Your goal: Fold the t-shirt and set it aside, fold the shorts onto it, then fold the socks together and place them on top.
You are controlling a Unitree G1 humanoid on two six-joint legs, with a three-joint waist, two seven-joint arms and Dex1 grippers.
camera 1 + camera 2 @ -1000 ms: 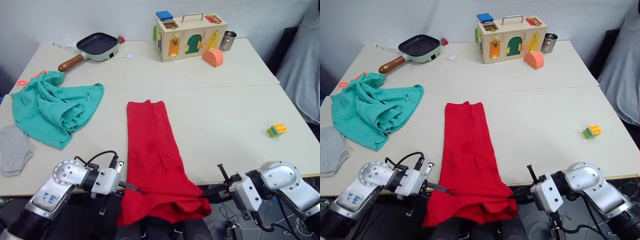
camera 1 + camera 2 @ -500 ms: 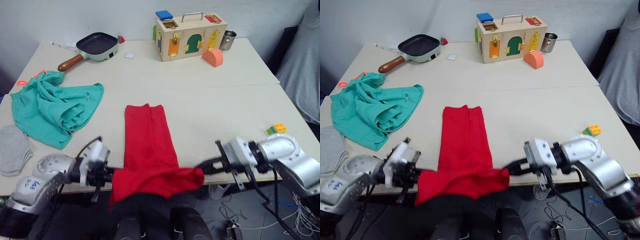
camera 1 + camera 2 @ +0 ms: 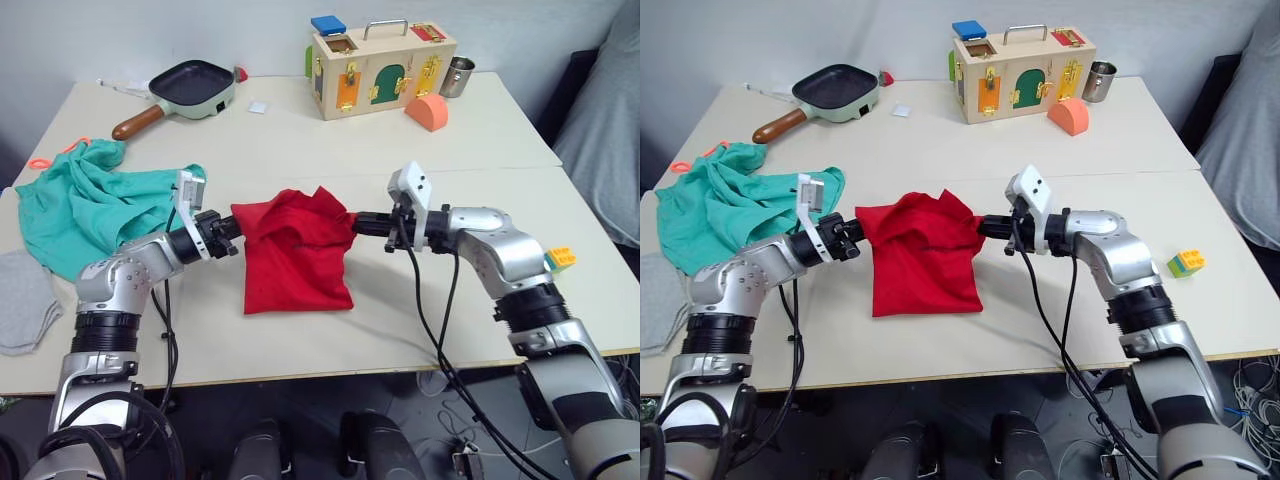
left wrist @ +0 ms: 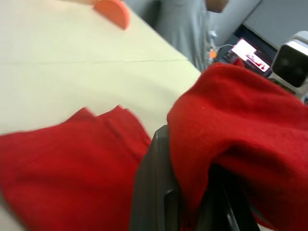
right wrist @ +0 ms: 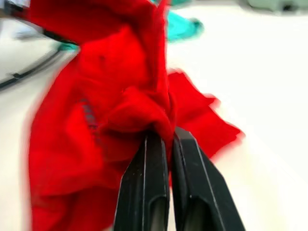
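We take the t-shirt (image 3: 295,255) as our landmark; it lies near the middle of the table (image 3: 480,140), doubled over on itself. To its left our left gripper (image 3: 234,221) is clenched on the shirt's top left corner, and to its right our right gripper (image 3: 353,223) is clenched on the top right corner, so the lifted edge hangs slack between the two above the lower layer.

To finish this fold well, we judge that both grippers should lower together and level, so that the carried edge lands square on the layer beneath. We should stretch the cloth gently before it touches, then let go of both corners at once. If one side drops early, the edge will likely skew or bunch, as the middle already rises in a small peak.

Counting from left to right: we see one patch of grey socks (image 3: 25,298) far left of the shirt at the table edge, and we cannot tell whether it is one sock or two. One pair of shorts (image 3: 90,210) lies crumpled just left of the shirt. One frying pan (image 3: 185,90) sits well behind the shirt to the left, one wooden box (image 3: 380,65) behind it to the right, one orange block (image 3: 427,112) and one metal cup (image 3: 461,76) beside that box, and one toy brick (image 3: 560,259) far right.
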